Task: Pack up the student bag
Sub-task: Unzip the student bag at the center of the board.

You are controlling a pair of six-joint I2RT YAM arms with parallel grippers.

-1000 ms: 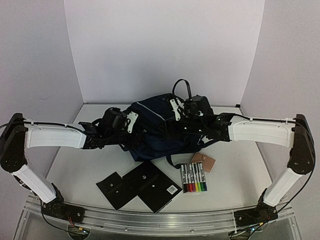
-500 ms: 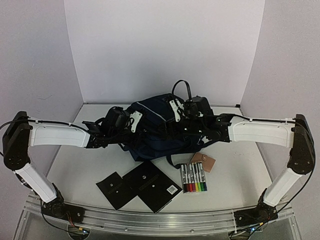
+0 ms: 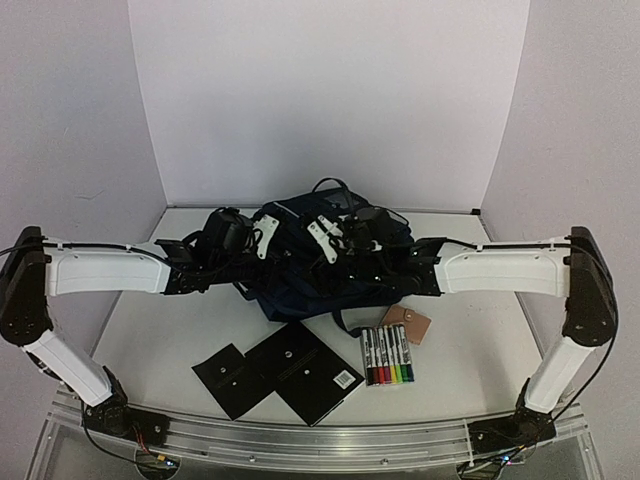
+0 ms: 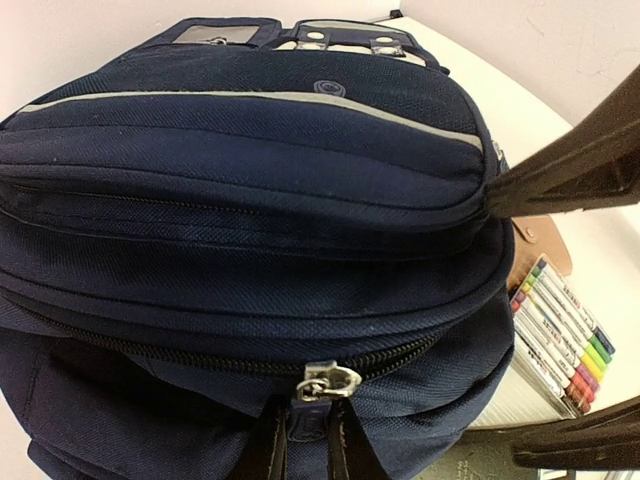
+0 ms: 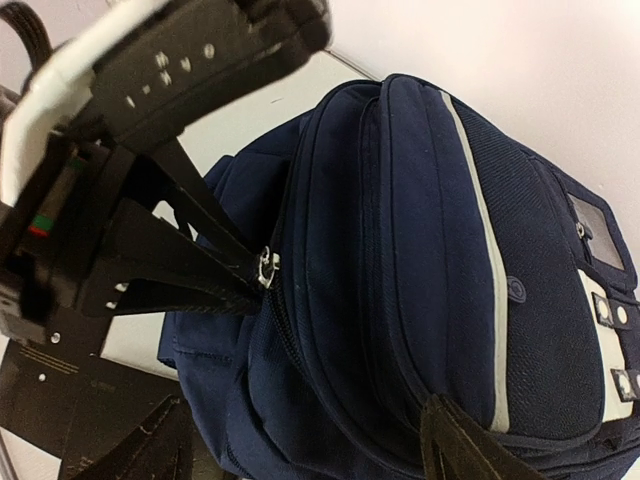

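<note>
Left claw (image 4: 315,418) pinched on the zipper pull (image 4: 325,383), at 9 o'clock of the backpack (image 3: 300,288). Navy fabric, pale piping, bulging, lying mid-worktop (image 3: 470,330), at 11 o'clock from the markers (image 3: 388,356). Right claw (image 5: 300,430) spread wide over its 3 o'clock side.

Soft, even light — faint shadows, wrist views blurred up close.

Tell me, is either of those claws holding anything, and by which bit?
The left gripper pinches the student bag by its metal zipper pull. The right gripper stands open over the bag, gripping nothing.
</note>
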